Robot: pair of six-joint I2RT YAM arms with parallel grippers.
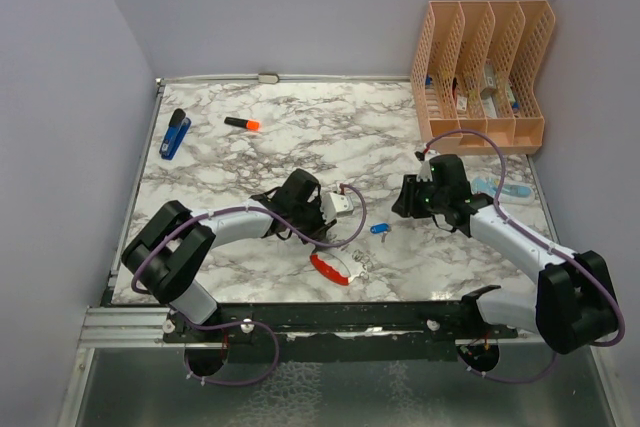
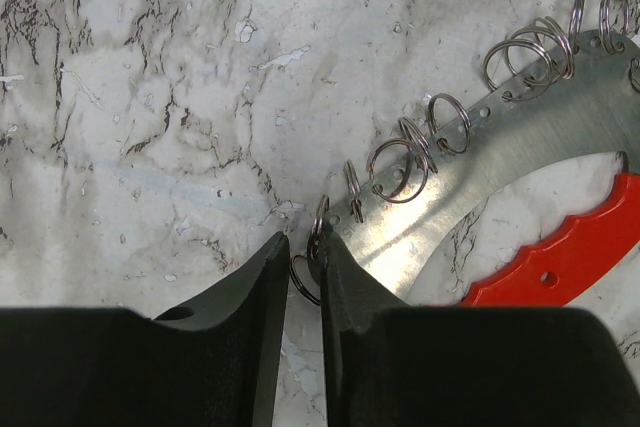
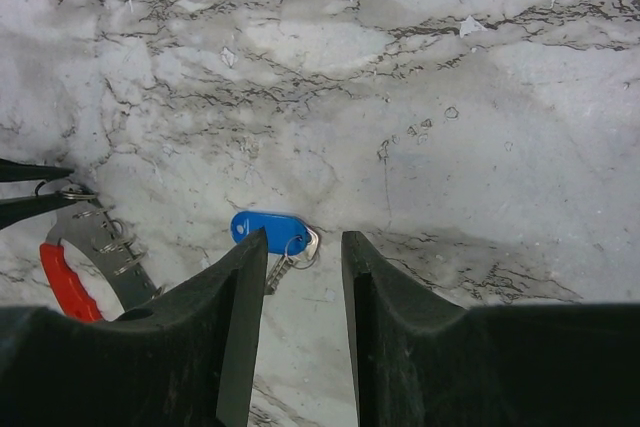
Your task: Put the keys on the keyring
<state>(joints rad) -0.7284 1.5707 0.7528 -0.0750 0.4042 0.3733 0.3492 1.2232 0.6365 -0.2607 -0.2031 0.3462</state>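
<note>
Finds a white-and-grey marbled table (image 1: pixel 300 147), flat and matte, boxed by pale lilac walls (image 1: pixel 300 7) at 9, 12 and 3 o'clock. Notes a peach slotted file organiser (image 1: pixel 480 67) filling the 2 o'clock corner, a dark-blue stapler (image 1: pixel 175 134) at 10 o'clock close to the left edge, and an orange-and-black marker (image 1: pixel 242 124) at 11 o'clock. Records a metal rail (image 1: pixel 130 325) along the 6 o'clock edge, with both arm bases along it. Locates the keyring (image 2: pixel 520 157), a red crescent and a silvery plate strung with small split rings (image 2: pixel 400 162), at 6 o'clock of table centre, near that front edge. Places the blue-headed key (image 3: pixel 268 230) at 4 o'clock of centre, flat on the marble and apart from the keyring. Sees the left gripper (image 2: pixel 303 257) with jaws at a narrow slit by the plate's tip, one small ring in the slit; cannot tell whether pinched. Sees the right gripper (image 3: pixel 305 247) moderately open, gripping nothing, the key showing just past one fingertip. Marks the widest run of marble at 12 o'clock of both grippers, from marker across to organiser.
</note>
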